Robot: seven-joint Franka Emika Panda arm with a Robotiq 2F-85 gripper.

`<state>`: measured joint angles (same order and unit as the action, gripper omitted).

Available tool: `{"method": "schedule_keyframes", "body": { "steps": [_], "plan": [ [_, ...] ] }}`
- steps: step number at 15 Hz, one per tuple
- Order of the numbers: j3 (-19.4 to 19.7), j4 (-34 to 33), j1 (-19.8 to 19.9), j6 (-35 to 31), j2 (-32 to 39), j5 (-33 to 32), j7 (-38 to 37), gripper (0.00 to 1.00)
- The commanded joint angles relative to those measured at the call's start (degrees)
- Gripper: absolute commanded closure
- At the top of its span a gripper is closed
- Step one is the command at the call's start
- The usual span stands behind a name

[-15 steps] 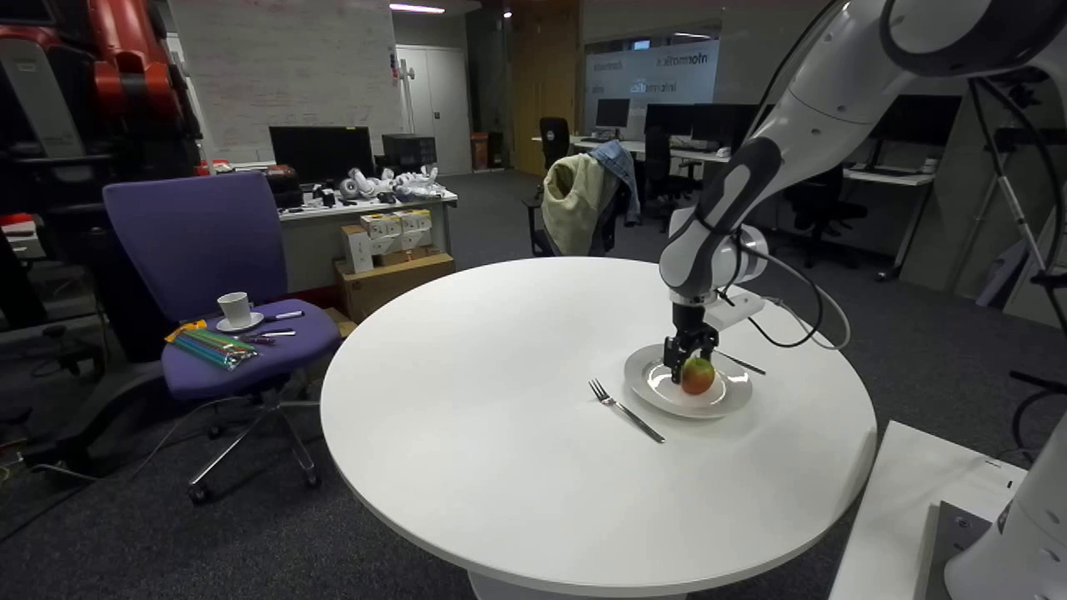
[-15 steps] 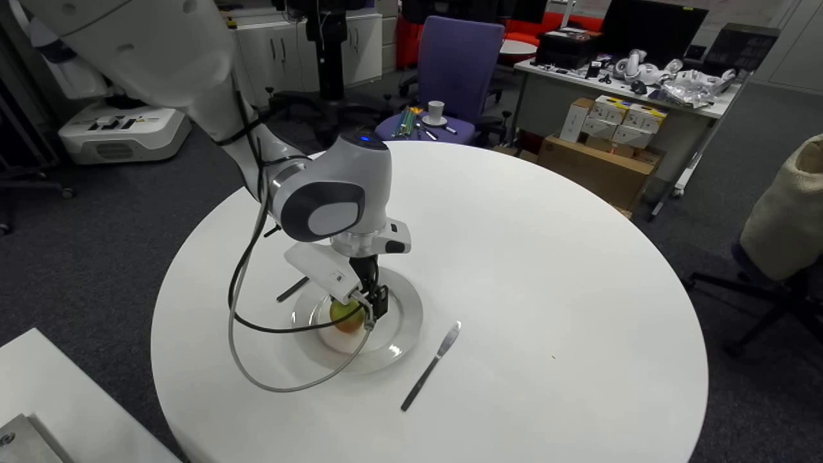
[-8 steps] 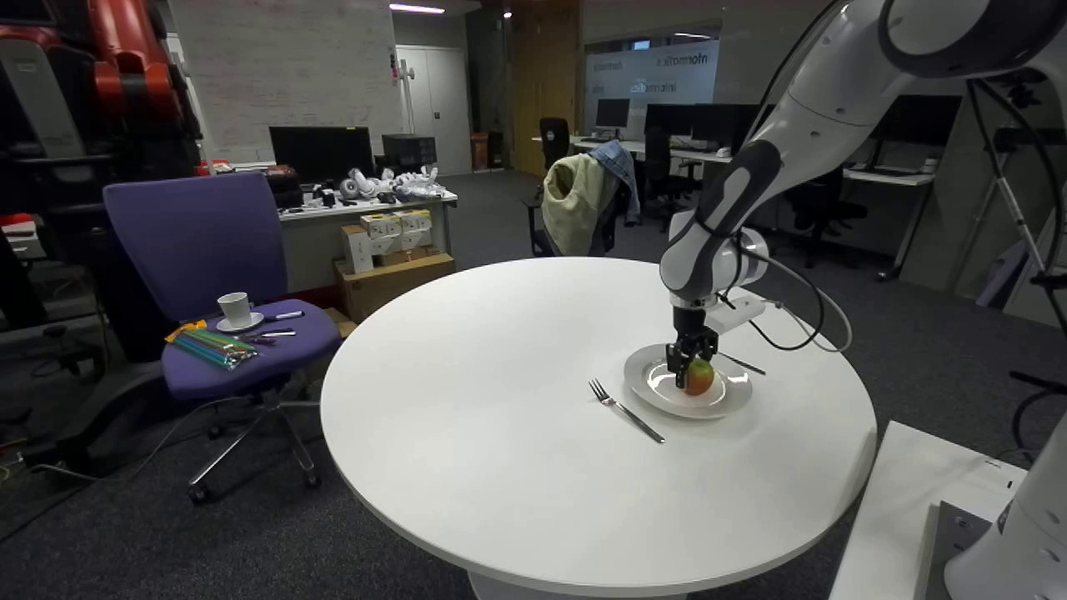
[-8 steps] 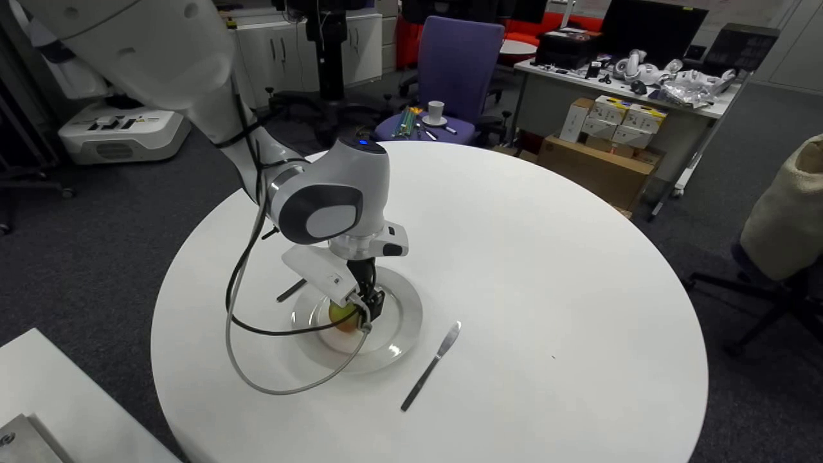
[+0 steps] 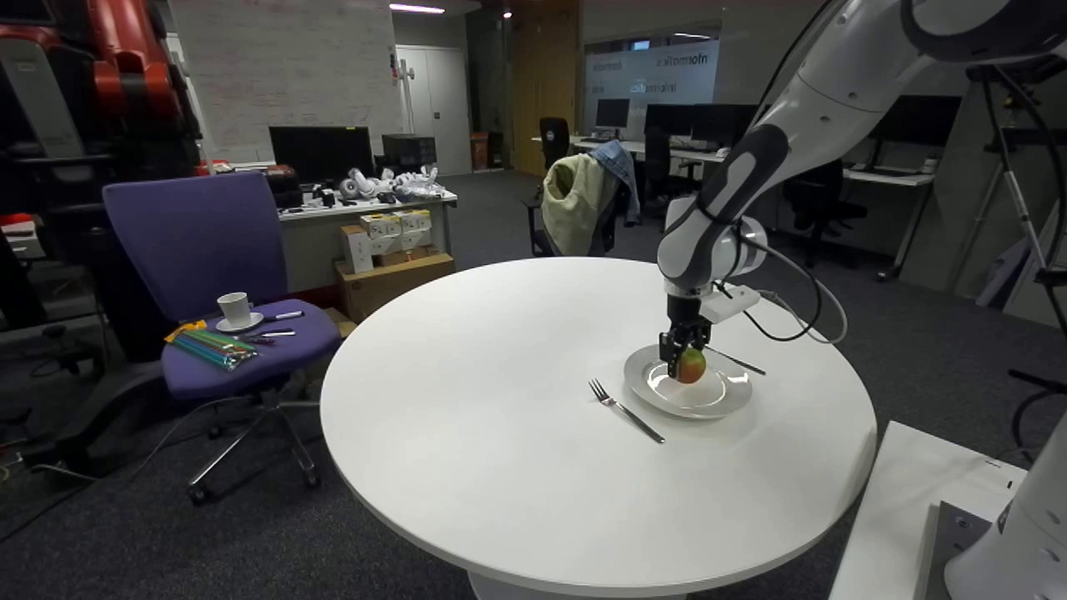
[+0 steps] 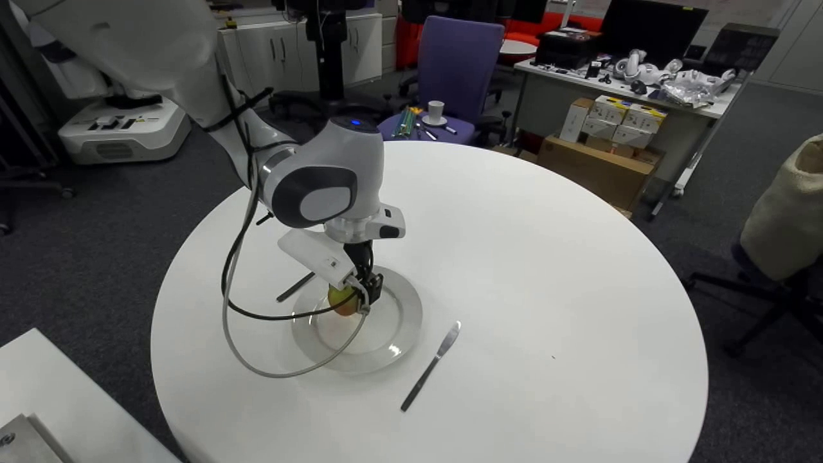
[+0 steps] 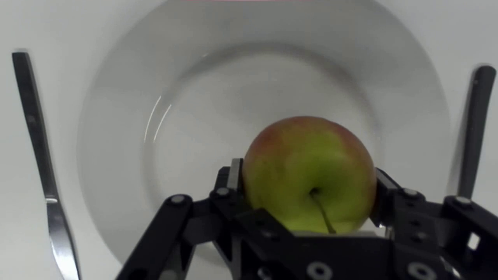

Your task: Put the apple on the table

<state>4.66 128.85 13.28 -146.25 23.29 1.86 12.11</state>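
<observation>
Grey carpet [image 5: 250, 533] covers the office floor, and at the left of an exterior view stands a purple office chair [image 5: 196, 242] bearing a packet of coloured sticks [image 5: 212, 347] and a white cup [image 5: 237, 307]. Across the centre spreads the round white table [image 5: 467, 417]; right of its middle a fork [image 5: 631, 416] lies slantwise, tines toward the upper left. Next comes the round white plate [image 5: 708, 404], the apple [image 5: 692, 367] held just above it. From the upper right the white arm [image 5: 842, 92] slopes down leftward, bends at the wrist [image 5: 692, 250] and points almost straight down over the plate.

In an exterior view the arm enters at the upper left, and a knife [image 6: 437, 359] lies right of the plate.

At the left of the wrist view the knife shows its dark handle uppermost, blade reaching the bottom edge. In the lower half, right of centre, the gripper [image 7: 309, 184] is clamped on the apple, a dark finger [image 7: 234, 175] pressed to each side, the fruit's greenish top and stem facing the camera. Near the right edge is a black handle [image 7: 475, 124], its lower end behind the gripper.
</observation>
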Motion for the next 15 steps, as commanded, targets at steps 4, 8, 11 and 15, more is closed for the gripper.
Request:
{"method": "schedule_keyframes", "body": {
  "steps": [4,8,11,15],
  "plan": [
    [-5.0,3.6,-2.0,2.4,-9.0,4.6,1.8,0.51],
    [-7.6,2.6,-5.4,4.1,-9.1,6.9,0.9,0.51],
    [-8.2,2.1,-8.3,4.3,-8.0,5.5,-0.8,0.51],
    [-7.6,1.9,-13.0,3.8,-6.6,0.5,-4.3,0.51]
  ]
}}
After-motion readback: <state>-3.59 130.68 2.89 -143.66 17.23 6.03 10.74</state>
